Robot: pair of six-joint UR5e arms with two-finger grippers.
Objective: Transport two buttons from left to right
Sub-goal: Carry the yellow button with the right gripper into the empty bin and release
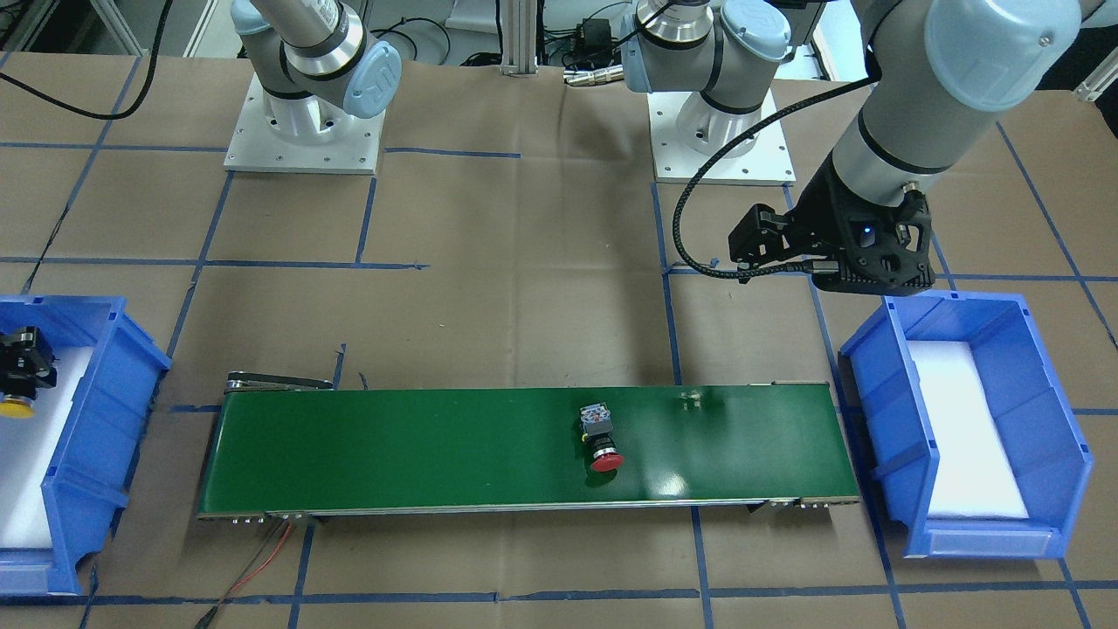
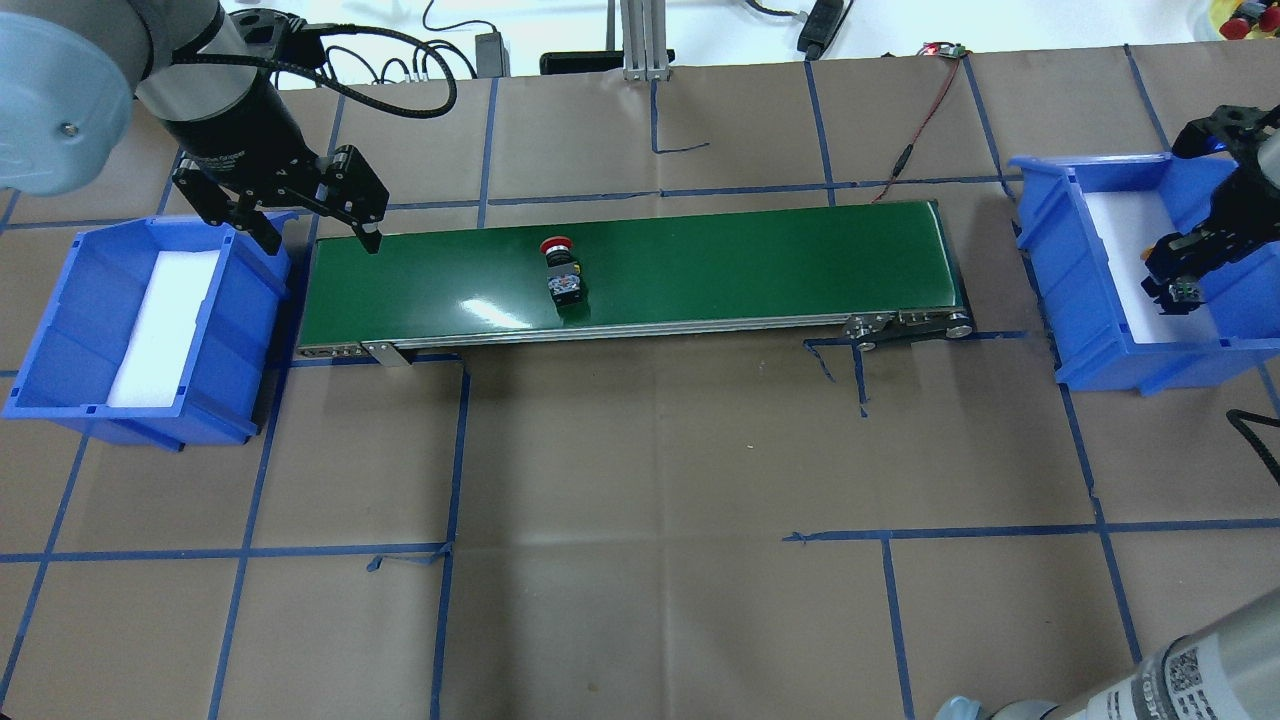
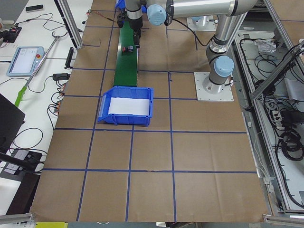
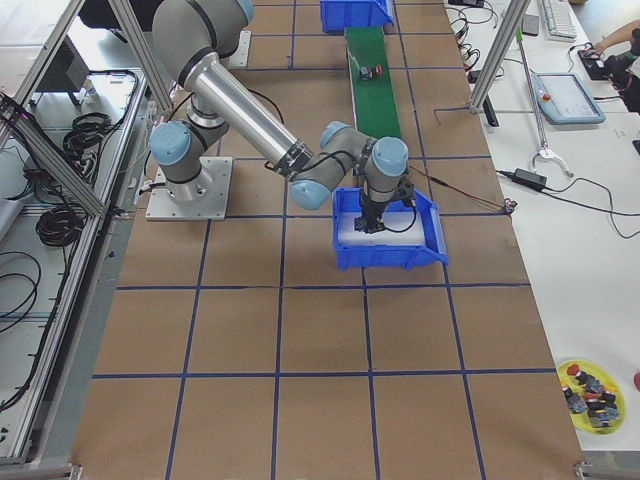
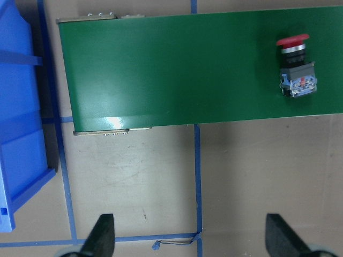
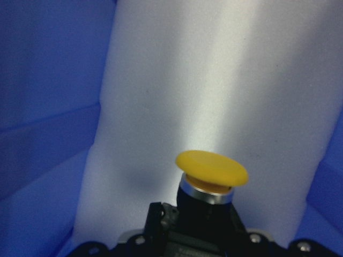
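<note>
Red-capped push button (image 2: 562, 270) on green conveyor belt (image 2: 750, 260); left gripper (image 2: 320, 238) agape (empty); right gripper (image 1: 22, 374) seemingly clamps yellow-capped push button (image 6: 211, 168).

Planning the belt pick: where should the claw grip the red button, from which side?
Grip the red button by its boxy rear block, from straight above, closing along the belt. It lies on its side: block faces flat, cap round.

A red-capped push button with a black neck and grey-black rear block (image 2: 562, 272) lies on its side near the middle of the green conveyor belt (image 2: 750, 260), with its cap pointing away from me. My right gripper (image 2: 1180, 280) clamps a yellow-capped push button (image 6: 211, 168), cap outward, over the white foam pad (image 6: 230, 80) inside the blue plastic bin (image 2: 1090, 330).
</note>
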